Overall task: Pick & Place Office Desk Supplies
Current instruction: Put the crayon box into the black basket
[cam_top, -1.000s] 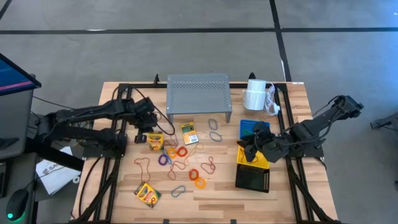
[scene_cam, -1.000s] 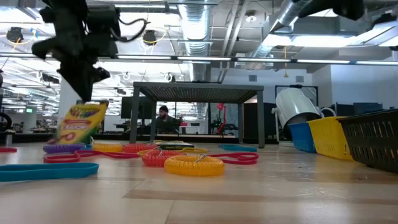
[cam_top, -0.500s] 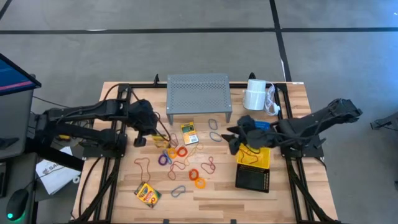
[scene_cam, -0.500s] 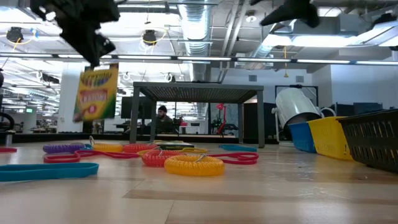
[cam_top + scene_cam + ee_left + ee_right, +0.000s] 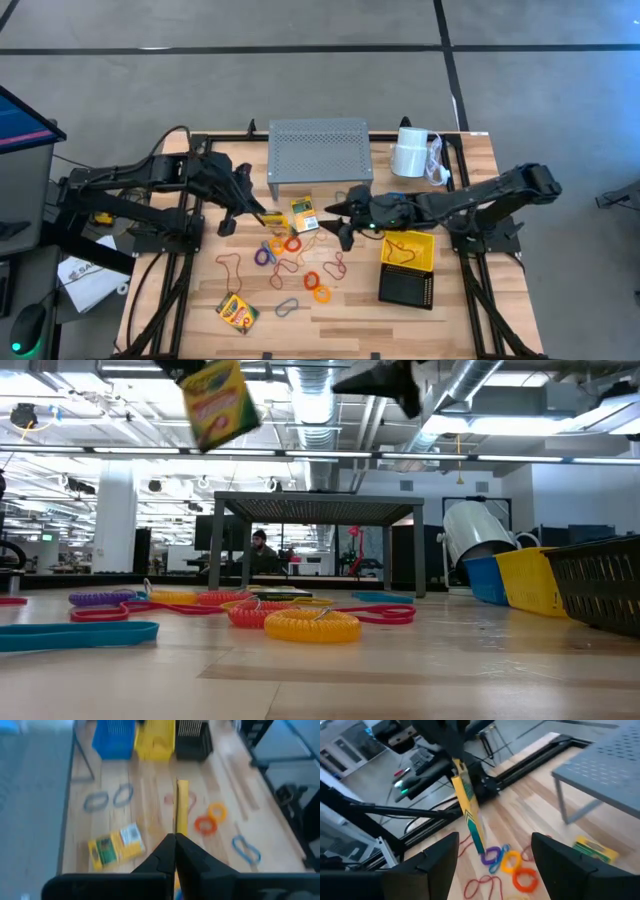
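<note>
Left gripper point(image 5: 262, 215) clenched on a crayon box point(image 5: 218, 402) — lifted above the loops point(image 5: 292, 243), right gripper point(image 5: 338, 222) spread wide, empty

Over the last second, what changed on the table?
The left gripper, shut on a crayon box, lifted it off the table and carried it toward the centre. The right gripper left the yellow basket, opening as it reached toward the box. The loops, baskets and other crayon boxes stayed put.

readable text: none for certain | crayon box point(image 5: 219, 402) in the air: coloured lettering, too blurred to read | other boxes: print too small
</note>
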Action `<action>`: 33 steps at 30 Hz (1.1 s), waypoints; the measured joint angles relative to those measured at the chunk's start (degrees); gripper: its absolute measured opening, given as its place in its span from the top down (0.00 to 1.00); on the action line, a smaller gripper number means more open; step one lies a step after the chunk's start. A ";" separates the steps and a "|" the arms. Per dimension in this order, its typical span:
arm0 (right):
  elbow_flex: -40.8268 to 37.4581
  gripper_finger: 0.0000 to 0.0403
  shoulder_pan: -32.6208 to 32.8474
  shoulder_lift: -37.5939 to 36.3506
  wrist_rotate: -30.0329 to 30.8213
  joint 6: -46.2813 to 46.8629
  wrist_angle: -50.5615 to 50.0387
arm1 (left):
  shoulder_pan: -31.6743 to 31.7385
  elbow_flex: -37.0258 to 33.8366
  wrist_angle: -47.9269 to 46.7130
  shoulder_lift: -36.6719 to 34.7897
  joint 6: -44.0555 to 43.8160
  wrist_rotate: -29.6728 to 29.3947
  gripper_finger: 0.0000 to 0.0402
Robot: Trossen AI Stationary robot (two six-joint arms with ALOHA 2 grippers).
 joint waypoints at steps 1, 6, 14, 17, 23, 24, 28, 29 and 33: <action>0.67 0.39 -0.32 0.88 -1.10 -0.76 0.44 | 0.00 0.07 1.25 0.04 0.00 0.01 1.00; 5.80 0.39 -1.02 4.57 -3.68 -3.78 1.02 | 0.12 0.11 7.17 1.21 -0.01 -0.03 1.00; 13.70 0.39 -1.07 8.82 -3.65 -8.38 -6.40 | -0.02 0.05 10.83 4.26 -0.10 0.62 1.00; 14.77 0.39 -1.34 9.70 -3.64 -8.58 -8.58 | -0.02 0.07 12.42 4.38 -0.13 1.34 1.00; 14.90 0.39 -1.60 9.80 -3.12 -9.50 -8.08 | -0.02 0.07 14.53 4.45 -0.83 2.13 1.00; 14.90 0.39 -1.72 9.80 -3.14 -9.48 -8.06 | -0.02 0.07 14.97 4.45 -1.01 2.63 1.00; 14.90 0.39 -2.27 9.80 -3.10 -9.48 -8.11 | -0.02 0.07 16.63 4.45 -1.05 2.87 1.00; 14.90 0.39 -2.51 9.80 -3.05 -9.50 -8.06 | -0.02 0.07 16.87 4.45 -1.05 2.87 1.00; 14.90 0.42 -3.24 9.80 -2.97 -9.48 -7.81 | -0.02 0.07 17.94 4.45 -1.34 3.82 1.00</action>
